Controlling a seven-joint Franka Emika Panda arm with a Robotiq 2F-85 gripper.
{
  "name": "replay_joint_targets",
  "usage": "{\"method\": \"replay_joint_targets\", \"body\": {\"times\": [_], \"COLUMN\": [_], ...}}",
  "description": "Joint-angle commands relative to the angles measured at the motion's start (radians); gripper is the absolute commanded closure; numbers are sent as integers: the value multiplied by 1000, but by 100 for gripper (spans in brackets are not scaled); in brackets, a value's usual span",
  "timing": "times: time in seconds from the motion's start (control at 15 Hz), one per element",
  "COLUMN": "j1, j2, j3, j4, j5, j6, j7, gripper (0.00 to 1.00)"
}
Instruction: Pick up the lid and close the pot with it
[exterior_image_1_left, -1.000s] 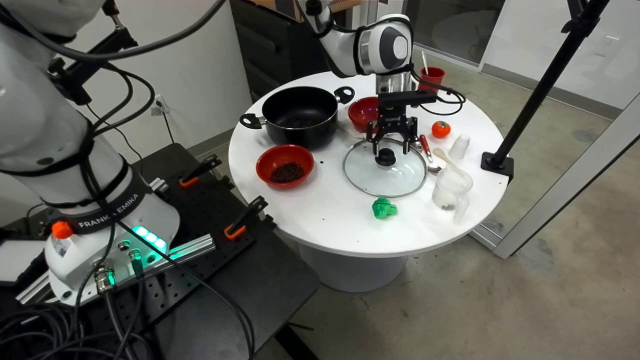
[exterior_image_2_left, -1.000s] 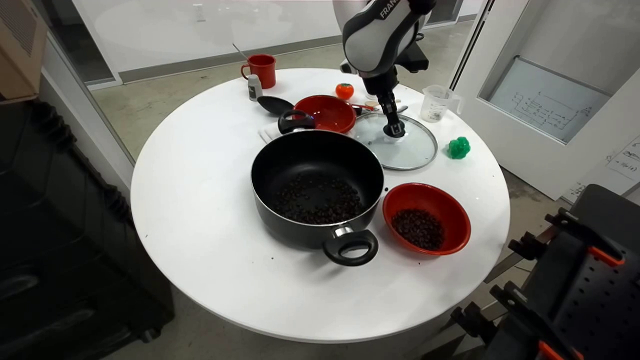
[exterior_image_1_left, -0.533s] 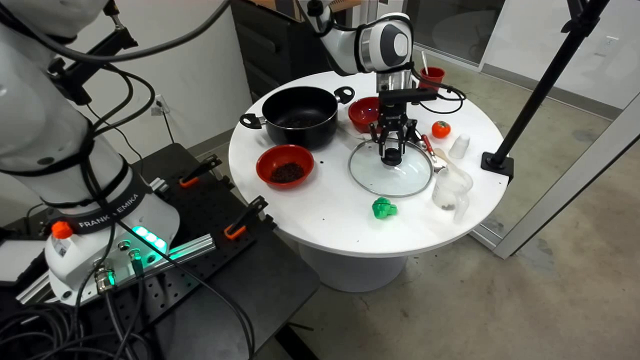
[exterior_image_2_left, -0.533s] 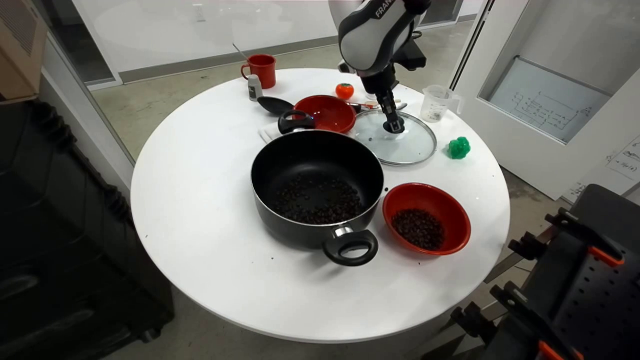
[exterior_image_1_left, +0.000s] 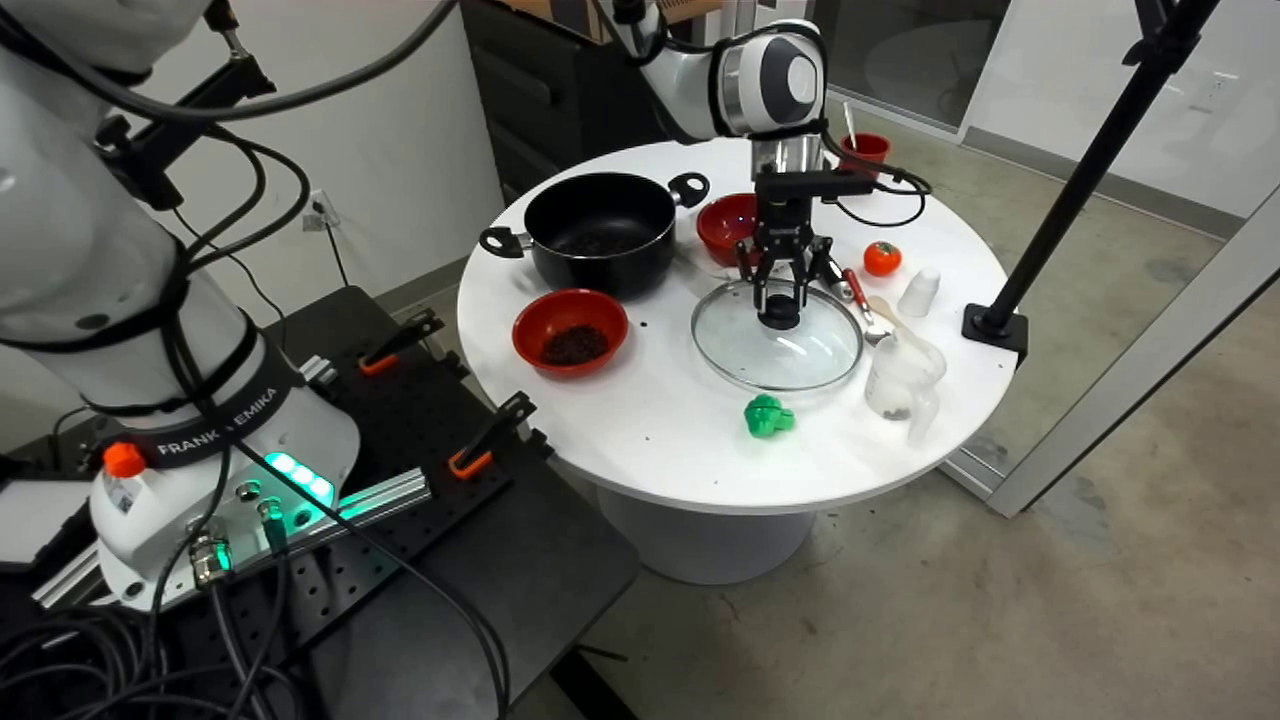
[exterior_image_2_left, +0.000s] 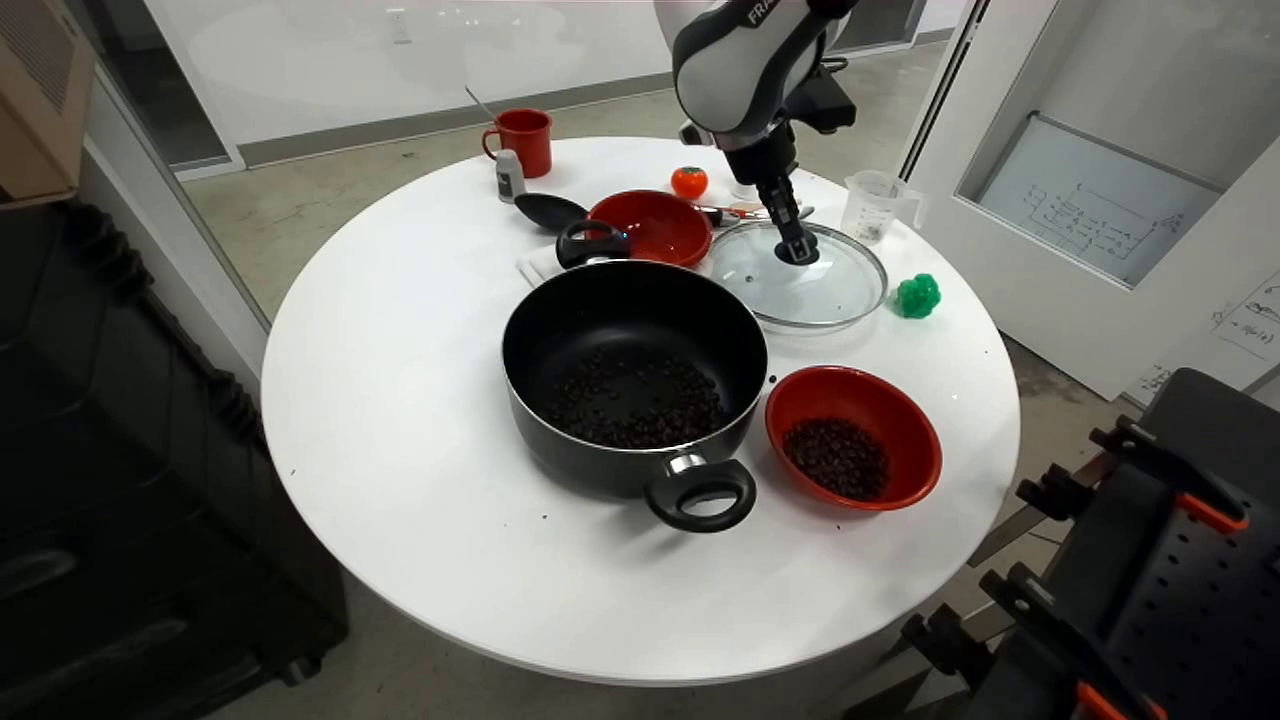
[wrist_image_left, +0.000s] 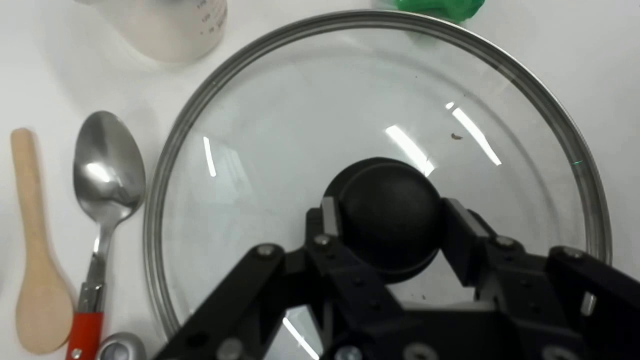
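Note:
The clear glass lid (exterior_image_1_left: 760, 355) with its metal rim is beside the pot and seems slightly raised off the white table. My gripper (wrist_image_left: 390, 220) is shut on the lid's dark round knob, one finger pad pressed to each side, as the wrist view shows. From above the knob, the gripper (exterior_image_2_left: 797, 245) points down, tilted a little. The black pot (exterior_image_2_left: 590, 470) stands uncovered with dark beans on its bottom. Its two handles show in both exterior views.
A red bowl (exterior_image_2_left: 920, 450) with beans stands by the pot, another red bowl (exterior_image_2_left: 655, 225) behind it. Near the lid's rim lie a metal spoon (wrist_image_left: 107, 165), a wooden spoon (wrist_image_left: 42, 300), a measuring cup (wrist_image_left: 170, 30) and a green thing (wrist_image_left: 445, 7). A tomato (exterior_image_2_left: 689, 182) is farther back.
The gripper, open around the knob a second ago, has shut on it. The lid has shifted a little with it and seems to have come up slightly. Pot and bowls have not moved.

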Motion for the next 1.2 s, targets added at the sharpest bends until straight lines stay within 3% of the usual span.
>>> {"method": "replay_joint_targets", "body": {"times": [0.0,1.13], "j1": [19,9], "j2": [-67,-347], "j3": [-8,12], "j4": [-30,-181], "j5": [-14,-24], "j6": [-72,-60], "j7": [18,90], "gripper": [74,74]}}
